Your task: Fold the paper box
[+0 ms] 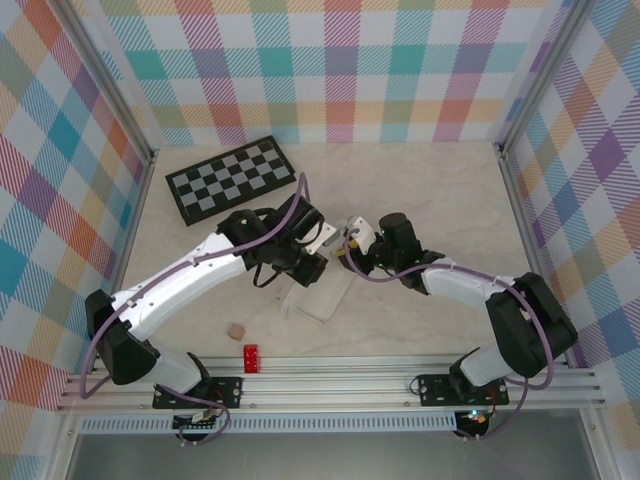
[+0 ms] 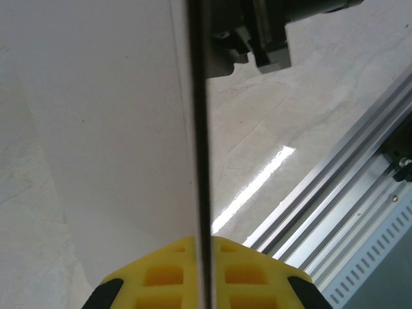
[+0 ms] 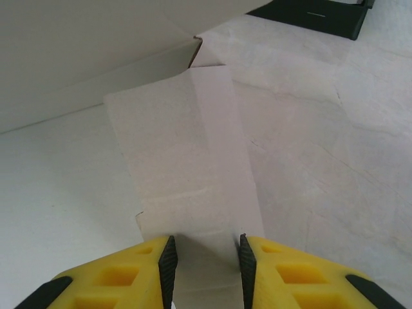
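The paper box [image 1: 318,297] is a white cardboard sheet lying partly raised at the table's middle, between the two arms. My left gripper [image 1: 305,265] is shut on one upright panel. In the left wrist view that panel runs edge-on as a dark line between the yellow fingers, and my left gripper [image 2: 203,239] pinches it with the paper box's white face [image 2: 109,129] to its left. My right gripper [image 1: 346,252] stands open just right of the left one. Seen from the right wrist, the right gripper [image 3: 206,248] hovers over a flat flap [image 3: 180,148] of the sheet, with a raised panel [image 3: 96,51] behind.
A black-and-grey checkerboard [image 1: 232,180] lies at the back left. A small tan cube [image 1: 236,329] and a red brick [image 1: 251,357] sit near the front aluminium rail [image 1: 340,375]. Plaid walls enclose the table on three sides.
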